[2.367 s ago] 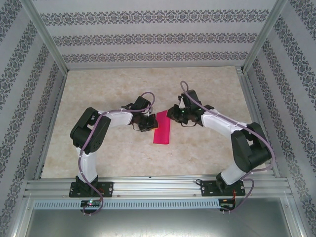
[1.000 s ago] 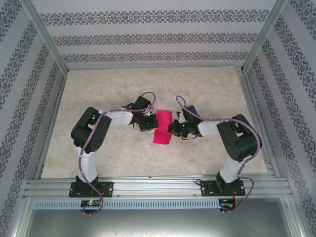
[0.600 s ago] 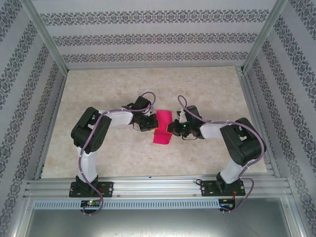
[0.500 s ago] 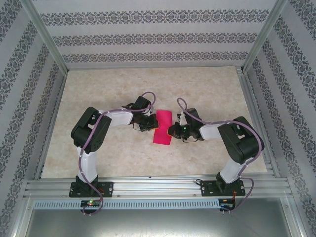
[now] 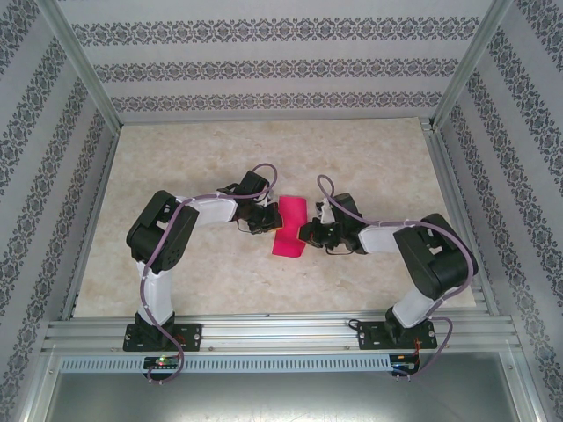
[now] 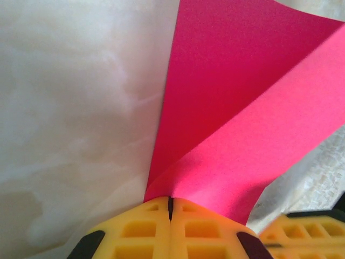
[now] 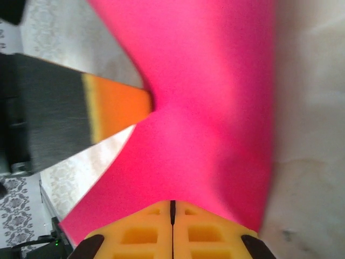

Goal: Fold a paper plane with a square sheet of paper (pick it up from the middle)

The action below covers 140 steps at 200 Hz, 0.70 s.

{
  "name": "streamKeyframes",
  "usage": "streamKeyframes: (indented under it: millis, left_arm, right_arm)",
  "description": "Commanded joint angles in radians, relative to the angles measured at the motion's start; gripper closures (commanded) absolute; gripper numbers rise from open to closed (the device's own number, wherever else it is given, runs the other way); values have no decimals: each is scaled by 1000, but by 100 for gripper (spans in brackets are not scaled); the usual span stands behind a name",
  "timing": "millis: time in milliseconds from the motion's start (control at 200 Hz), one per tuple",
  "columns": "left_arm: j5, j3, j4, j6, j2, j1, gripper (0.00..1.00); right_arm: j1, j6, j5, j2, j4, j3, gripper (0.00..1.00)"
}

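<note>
The left gripper (image 5: 266, 220) is seen closed, its yellow fingertips (image 6: 143, 229) pressed together on the left edge of the thin magenta-pink sheet of paper (image 5: 290, 227). The sheet is found half folded and bowed between the two arms, at the middle of the beige marbled table (image 5: 176, 158). The right gripper (image 5: 307, 234) is likewise closed on the opposite edge. The paper is judged to be very light, limp and easily creased or torn. It should be pinched only at its edges, near the fold, and pulled gently.
</note>
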Motion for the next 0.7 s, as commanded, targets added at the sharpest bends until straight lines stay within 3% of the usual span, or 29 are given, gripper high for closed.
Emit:
streamKeyframes:
  millis: [0, 410, 694]
  left_arm:
    - [-48, -7, -79, 22, 49, -17, 100]
    - [-46, 0, -88, 26, 50, -16, 100]
    - [-48, 2, -92, 28, 51, -17, 100]
  right_arm:
    - [20, 4, -22, -29, 6, -10, 93]
    - [43, 28, -5, 97, 106, -89, 93]
    - [46, 3, 5, -64, -5, -61, 93]
